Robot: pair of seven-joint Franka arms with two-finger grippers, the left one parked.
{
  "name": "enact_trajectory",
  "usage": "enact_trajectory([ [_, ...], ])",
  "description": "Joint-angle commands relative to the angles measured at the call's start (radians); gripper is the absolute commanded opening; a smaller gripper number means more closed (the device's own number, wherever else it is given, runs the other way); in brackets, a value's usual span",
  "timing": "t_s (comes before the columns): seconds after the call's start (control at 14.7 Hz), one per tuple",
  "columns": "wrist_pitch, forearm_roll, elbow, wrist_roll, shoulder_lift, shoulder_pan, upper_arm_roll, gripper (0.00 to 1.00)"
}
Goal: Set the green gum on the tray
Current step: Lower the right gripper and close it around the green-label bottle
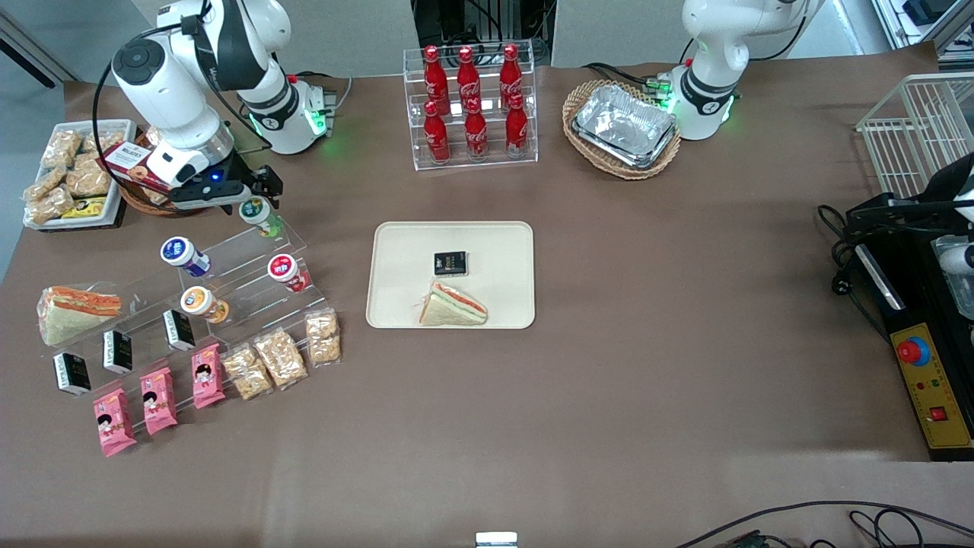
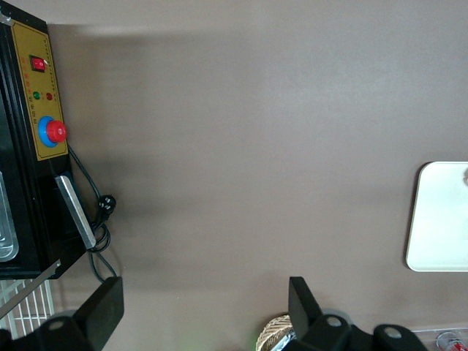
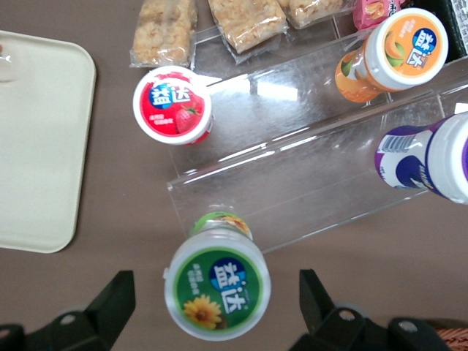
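Presently, your working items stand as follows.

Item: gripper [image 3: 212, 311]. Fingers spread wide, one on each side of the green gum and clear of it; nothing is pinched. In the front view the gripper [image 1: 255, 190] hangs just above the top step of the clear acrylic riser [image 1: 228, 274].

Item: green gum [image 3: 217, 284]. Upright on the riser's highest step, white lid with green label facing up at the wrist camera. In the front view the green gum [image 1: 259, 213] sits farthest from the camera of the four bottles.

Item: neighbours. Red-labelled bottle [image 3: 173, 105], orange-lidded bottle [image 3: 398, 55] and blue-labelled bottle [image 3: 431, 157] all stand well apart from the target, so you likely have room to close without knocking them.

Item: tray [image 1: 396, 304]. Cream, flat on the table toward the middle, carrying a sandwich [image 1: 453, 306] and a small black packet [image 1: 450, 263].

Handling note: centre the lid between the fingers, then descend until the pads reach the green body below the lid; a grip on the lid alone may slip. Close gently, since the bottle looks light and smooth. Lift straight up off the step before travelling, and aim for the bare part of the tray away from the sandwich and packet.
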Motion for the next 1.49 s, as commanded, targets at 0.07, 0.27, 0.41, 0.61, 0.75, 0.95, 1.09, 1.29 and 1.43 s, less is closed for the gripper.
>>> enact_trajectory([
  [0.07, 0.059, 0.013, -0.043, -0.034, -0.001, -0.012, -0.005, 1.0],
  [0.27, 0.091, 0.013, -0.058, -0.033, 0.014, -0.012, -0.005, 1.0],
  [0.41, 0.099, 0.013, -0.062, -0.033, 0.024, -0.024, -0.005, 1.0],
  [0.61, 0.102, 0.013, -0.058, -0.029, 0.034, -0.028, -0.005, 0.99],
  [0.75, 0.103, 0.012, -0.048, -0.029, 0.048, -0.028, -0.005, 0.94],
  [0.95, 0.106, 0.012, -0.039, -0.02, 0.06, -0.028, -0.005, 0.79],
  [1.09, 0.111, 0.012, -0.029, -0.019, 0.076, -0.028, -0.005, 0.73],
  [1.29, 0.103, 0.012, -0.009, -0.017, 0.079, -0.028, -0.005, 0.6],
  [1.43, 0.096, 0.012, 0.0, -0.017, 0.079, -0.028, -0.005, 0.5],
])
